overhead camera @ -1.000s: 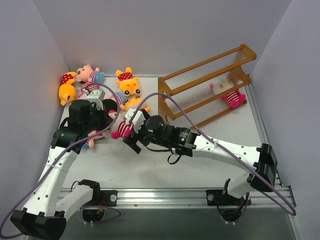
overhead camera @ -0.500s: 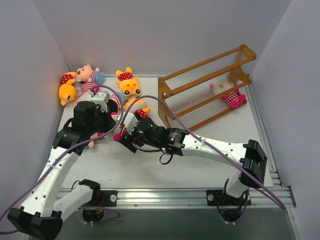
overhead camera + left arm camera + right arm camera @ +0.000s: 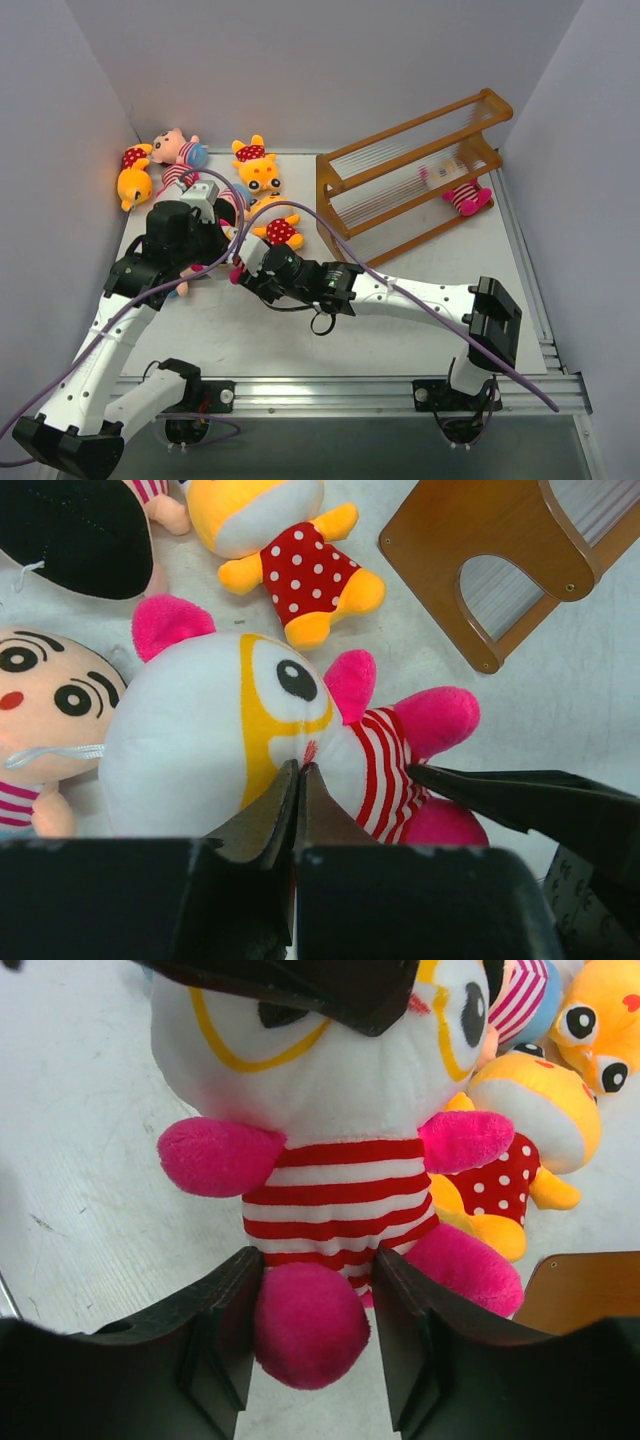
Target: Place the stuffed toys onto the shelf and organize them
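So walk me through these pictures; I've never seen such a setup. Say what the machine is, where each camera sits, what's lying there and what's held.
Two white robot arms, the left arm and the right arm, are bolted at the near edge of a pale table, each ending in a black two-finger gripper. The wide picture looks down from above and behind; the two close-ups come from cameras on the wrists. Small plush toys lie at the far left: yellow bears in red polka dots and a peach-faced boy doll. On the right stands an orange-brown wooden shelf with one striped magenta doll in it. Both arms meet on a white-faced doll with magenta limbs: the left gripper is pinched shut on its face, and the right gripper clasps one leg.
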You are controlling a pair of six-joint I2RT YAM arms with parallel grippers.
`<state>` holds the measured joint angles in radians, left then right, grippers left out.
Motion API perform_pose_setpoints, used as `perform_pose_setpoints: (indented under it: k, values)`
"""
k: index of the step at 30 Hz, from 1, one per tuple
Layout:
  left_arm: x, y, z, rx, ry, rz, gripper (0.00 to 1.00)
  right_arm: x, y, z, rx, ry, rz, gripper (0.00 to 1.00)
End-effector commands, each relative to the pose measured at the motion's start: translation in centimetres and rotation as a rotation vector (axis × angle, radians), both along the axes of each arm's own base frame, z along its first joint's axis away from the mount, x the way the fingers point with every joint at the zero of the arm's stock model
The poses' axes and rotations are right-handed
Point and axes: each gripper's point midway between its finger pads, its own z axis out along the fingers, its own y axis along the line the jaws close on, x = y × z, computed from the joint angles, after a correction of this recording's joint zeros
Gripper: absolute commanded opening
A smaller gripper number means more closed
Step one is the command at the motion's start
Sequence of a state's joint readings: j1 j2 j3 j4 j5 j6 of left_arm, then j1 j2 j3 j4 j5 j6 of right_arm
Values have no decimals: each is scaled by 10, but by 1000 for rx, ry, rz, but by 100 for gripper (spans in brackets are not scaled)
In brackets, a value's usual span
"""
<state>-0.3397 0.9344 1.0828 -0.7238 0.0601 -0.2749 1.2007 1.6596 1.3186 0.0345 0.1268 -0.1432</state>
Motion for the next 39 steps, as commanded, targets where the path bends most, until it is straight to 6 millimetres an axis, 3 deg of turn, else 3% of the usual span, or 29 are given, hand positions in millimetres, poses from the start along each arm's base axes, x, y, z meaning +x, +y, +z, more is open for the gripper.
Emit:
perform_pose_setpoints:
  k: [1,4,5,8,11,12,15,16,19,22,33,39]
  values:
    - [4,-7,33,-54,-75,-8,3,-1,2,-8,-46,-30,-2,43]
    - [5,-8,35,-72,-76,0,2,-2,3,-9,-44,-33,-1,29]
    - [5,-7,36,-73,-79,9,2,-3,2,-12,-48,-31,-3,19]
    - [7,-5,35,-74,-78,25,2,-3,-2,-13,-50,-32,-4,1]
    - [8,-2,34,-70,-75,52,6,-6,-6,-15,-59,-25,3,0]
    - [8,0,35,-68,-79,63,16,-8,-9,-16,-62,-21,5,0]
    - [11,2,42,-70,-98,75,32,-16,-20,-22,-78,1,19,0]
    - [11,2,48,-74,-110,75,45,-18,-23,-24,-79,13,16,0]
    - [16,10,55,-58,-132,119,63,-29,-40,-33,-109,53,26,0]
    - [21,14,61,-47,-147,149,74,-38,-57,-35,-133,90,22,0]
    - [35,43,50,18,-149,285,97,-68,-136,-23,-239,233,-54,0]
    - [36,68,42,32,-163,350,94,-57,-171,-10,-293,256,-115,0]
